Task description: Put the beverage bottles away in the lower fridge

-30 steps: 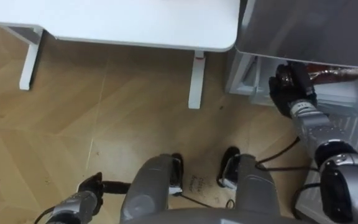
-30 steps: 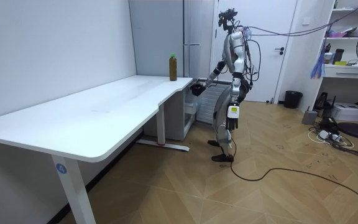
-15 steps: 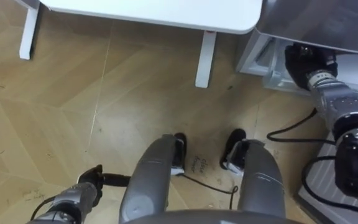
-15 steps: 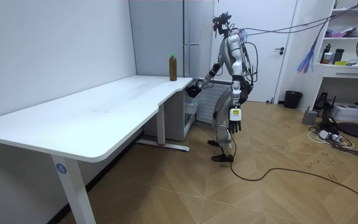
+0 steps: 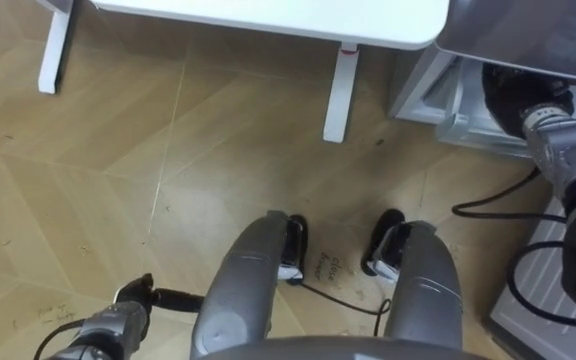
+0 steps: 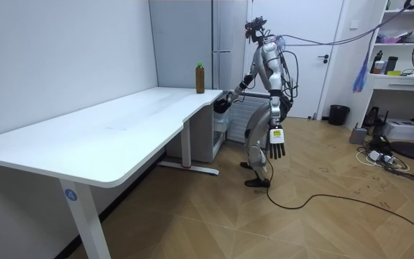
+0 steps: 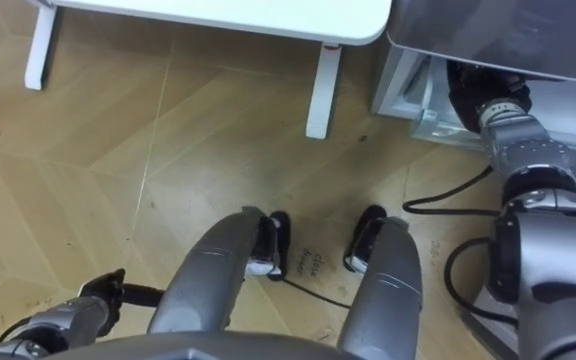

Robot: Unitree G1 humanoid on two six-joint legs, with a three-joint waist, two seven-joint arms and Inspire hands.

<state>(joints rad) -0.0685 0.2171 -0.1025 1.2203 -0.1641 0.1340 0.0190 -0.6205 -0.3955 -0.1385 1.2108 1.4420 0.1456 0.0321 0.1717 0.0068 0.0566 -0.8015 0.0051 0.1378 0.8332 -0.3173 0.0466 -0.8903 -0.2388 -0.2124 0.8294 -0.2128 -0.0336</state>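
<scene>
Meanwhile right hand (image 5: 513,92) (grip unclear) reaches at lower fridge (image 5: 423,95); left hand (image 6: 277,139) hangs spread.

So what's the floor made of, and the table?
The floor looks like wood or wood-look laminate: brown planks with grain, seams in a zigzag. The table top looks like smooth white laminate, matte; its legs are probably painted metal.

Pushed my R hand (image 5: 515,92) deeper into the lower fridge (image 5: 438,100) over the last sec, under its door edge. L hand (image 6: 277,141) swung out from my hip, fingers (image 6: 277,150) spread.
</scene>
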